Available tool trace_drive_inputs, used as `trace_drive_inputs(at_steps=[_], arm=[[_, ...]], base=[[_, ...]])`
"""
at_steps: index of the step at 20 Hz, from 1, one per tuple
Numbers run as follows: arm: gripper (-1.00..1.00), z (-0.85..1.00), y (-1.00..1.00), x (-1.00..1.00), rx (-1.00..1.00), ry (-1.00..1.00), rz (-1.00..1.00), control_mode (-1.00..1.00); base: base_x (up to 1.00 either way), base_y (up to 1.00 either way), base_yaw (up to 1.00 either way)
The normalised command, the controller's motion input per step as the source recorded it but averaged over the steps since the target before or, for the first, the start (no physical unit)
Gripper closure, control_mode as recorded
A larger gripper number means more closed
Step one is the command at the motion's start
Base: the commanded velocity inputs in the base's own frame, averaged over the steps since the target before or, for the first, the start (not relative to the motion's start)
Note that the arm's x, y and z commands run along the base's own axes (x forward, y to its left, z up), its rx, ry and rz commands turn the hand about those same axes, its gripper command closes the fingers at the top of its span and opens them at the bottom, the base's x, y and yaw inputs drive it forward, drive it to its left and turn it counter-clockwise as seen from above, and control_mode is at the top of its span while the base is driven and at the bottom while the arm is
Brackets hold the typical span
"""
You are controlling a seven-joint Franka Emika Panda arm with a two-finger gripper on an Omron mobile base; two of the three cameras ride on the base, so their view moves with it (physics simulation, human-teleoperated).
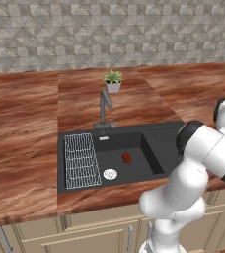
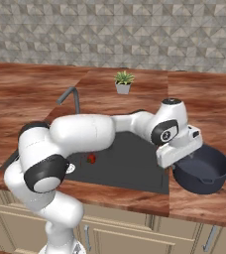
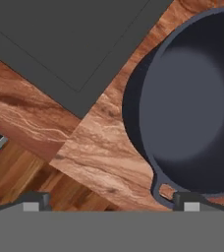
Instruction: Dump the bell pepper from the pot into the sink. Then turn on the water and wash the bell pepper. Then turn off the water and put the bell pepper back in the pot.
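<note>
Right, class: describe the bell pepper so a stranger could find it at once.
Start at the black sink set in the wooden counter. On its floor, right of the wire rack, lies the bell pepper. It is small and red, unlike the silver drain beside it.

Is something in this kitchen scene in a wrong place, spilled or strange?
Only the bell pepper stands out: it lies loose on the sink floor near the drain. The pot stands upright and empty on the counter; nothing is spilled.
</note>
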Motion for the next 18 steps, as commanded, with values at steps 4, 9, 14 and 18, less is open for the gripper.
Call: trace_drive_inputs(at_steps=[4,9,14,18], arm=[[-1.0,0.15,0.5,0.0,0.19,0.0,-0.18,-1.0],[-1.0,0.24,0.41,0.0,0.24,-0.01,-0.17,-1.0],[-1.0,0.29,0.52,0.0,0.21,0.0,-0.17,-1.0],[-1.0,0.31,0.6,0.0,0.15,0.0,-0.16,-1.0]], base=[[0.0,0.0,0.0],[0.0,0.0,0.0],[0.0,0.0,0.0],[0.0,0.0,0.0]])
